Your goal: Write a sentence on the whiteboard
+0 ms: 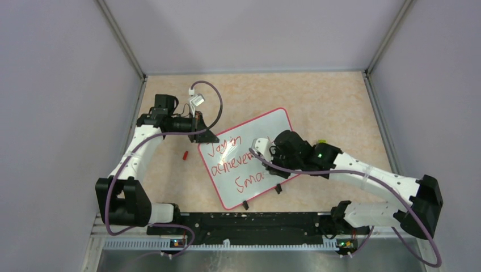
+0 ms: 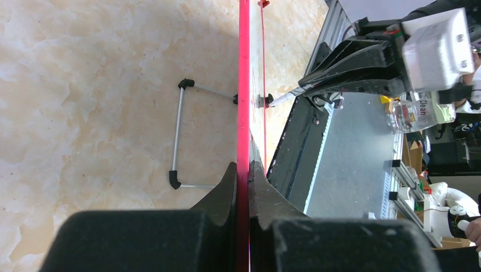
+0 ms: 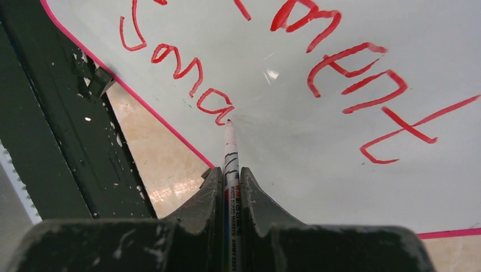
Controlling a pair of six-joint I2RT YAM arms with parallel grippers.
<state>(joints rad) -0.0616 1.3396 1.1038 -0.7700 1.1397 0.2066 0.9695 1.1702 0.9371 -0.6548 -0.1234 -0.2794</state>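
Marker (image 3: pixel 229 150) tip touches the whiteboard (image 3: pixel 295 153) where the sentence (image 3: pixel 346 59) ends — right gripper (image 3: pixel 230 173) clamped on the marker; left gripper (image 2: pixel 244 169) pinches the board's pink frame (seen edge-on).

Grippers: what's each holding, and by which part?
Left gripper pinches the whiteboard by its red edge; right gripper clamps the marker around its barrel.

The white, pink-framed whiteboard (image 1: pixel 269 127) bears the red sentence (image 1: pixel 232 160) on a mottled beige table (image 1: pixel 329 96).
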